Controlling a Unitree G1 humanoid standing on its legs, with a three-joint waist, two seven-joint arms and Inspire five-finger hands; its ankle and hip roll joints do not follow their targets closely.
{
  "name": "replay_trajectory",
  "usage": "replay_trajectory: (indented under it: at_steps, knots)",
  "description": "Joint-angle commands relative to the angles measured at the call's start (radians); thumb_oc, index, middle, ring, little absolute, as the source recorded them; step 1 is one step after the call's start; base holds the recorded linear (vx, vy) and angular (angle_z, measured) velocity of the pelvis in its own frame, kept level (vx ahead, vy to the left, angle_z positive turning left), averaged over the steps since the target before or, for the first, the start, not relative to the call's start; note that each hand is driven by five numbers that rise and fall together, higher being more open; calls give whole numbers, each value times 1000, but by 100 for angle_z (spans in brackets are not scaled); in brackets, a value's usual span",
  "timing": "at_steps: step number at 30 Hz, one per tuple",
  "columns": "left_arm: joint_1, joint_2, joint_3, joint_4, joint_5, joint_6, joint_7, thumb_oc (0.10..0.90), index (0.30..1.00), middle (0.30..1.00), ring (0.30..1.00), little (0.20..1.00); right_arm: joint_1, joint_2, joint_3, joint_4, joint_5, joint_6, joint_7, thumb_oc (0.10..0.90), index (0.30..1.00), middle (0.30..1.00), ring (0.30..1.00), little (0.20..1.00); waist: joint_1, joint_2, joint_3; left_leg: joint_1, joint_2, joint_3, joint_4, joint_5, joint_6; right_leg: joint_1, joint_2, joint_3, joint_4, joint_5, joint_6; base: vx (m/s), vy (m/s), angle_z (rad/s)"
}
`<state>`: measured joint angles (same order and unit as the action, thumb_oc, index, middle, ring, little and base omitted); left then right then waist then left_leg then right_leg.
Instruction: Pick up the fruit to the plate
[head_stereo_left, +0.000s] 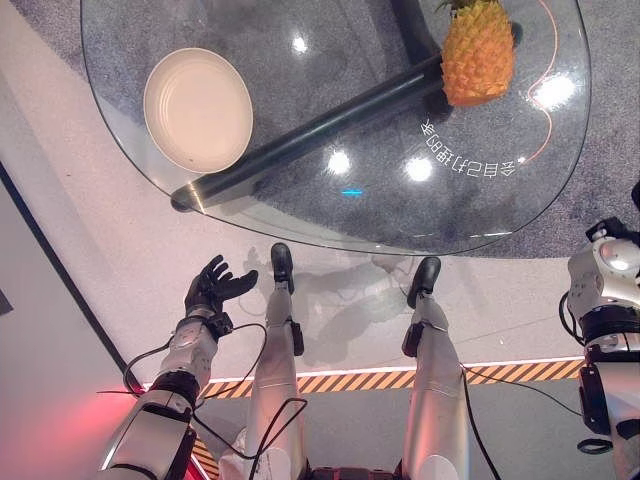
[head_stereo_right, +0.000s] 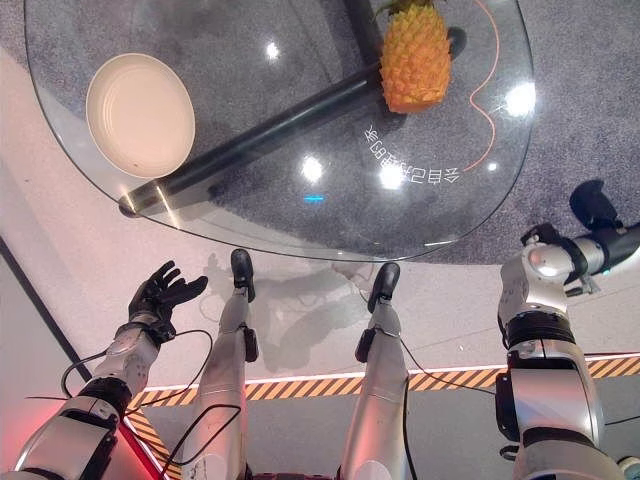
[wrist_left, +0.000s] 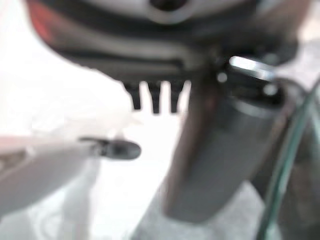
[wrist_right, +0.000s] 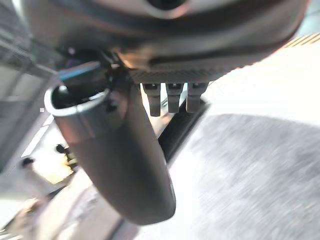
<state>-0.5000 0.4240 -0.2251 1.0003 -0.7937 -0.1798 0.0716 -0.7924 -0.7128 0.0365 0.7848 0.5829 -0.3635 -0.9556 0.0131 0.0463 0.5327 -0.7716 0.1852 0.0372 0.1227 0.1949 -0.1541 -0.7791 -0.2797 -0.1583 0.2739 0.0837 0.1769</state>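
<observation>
One pineapple (head_stereo_left: 477, 55), one cream plate (head_stereo_left: 198, 108) and one round glass table (head_stereo_left: 300, 215).

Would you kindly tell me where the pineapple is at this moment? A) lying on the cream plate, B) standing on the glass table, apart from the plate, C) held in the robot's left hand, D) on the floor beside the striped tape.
B: the pineapple stands on the glass table toward the robot's right, while the plate sits bare at the left and the left hand holds nothing.
</observation>
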Motion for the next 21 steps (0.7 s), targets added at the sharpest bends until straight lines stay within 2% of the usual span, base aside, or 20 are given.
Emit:
replay_trajectory:
  at_steps: [1,10,21]
  knots:
    - [74,42,12,28,-20,-27,7,800,900,900,900,900,-5,-123,4,-140,-150,-44,-81,800,900,900,900,900,5,-24,-13,-4,-3,-48,93,-105,14,-25,-37,-14,-28,65,46,-7,59,0]
    - [110,8,33,2,16,-36,4,800,900,900,900,900,-24,-74,30,-429,-264,39,-36,800,900,900,900,900,12,-14,-13,9,-5,-33,78,-93,16,-15,-45,-16,-27,55,43,-4,18,0]
    - [134,-34,34,-14,41,-43,6,800,900,900,900,900,-64,-21,113,-593,-329,155,145,800,900,900,900,900,16,0,-13,22,-7,-15,62,-77,18,-12,-46,-15,-26,50,35,2,19,0]
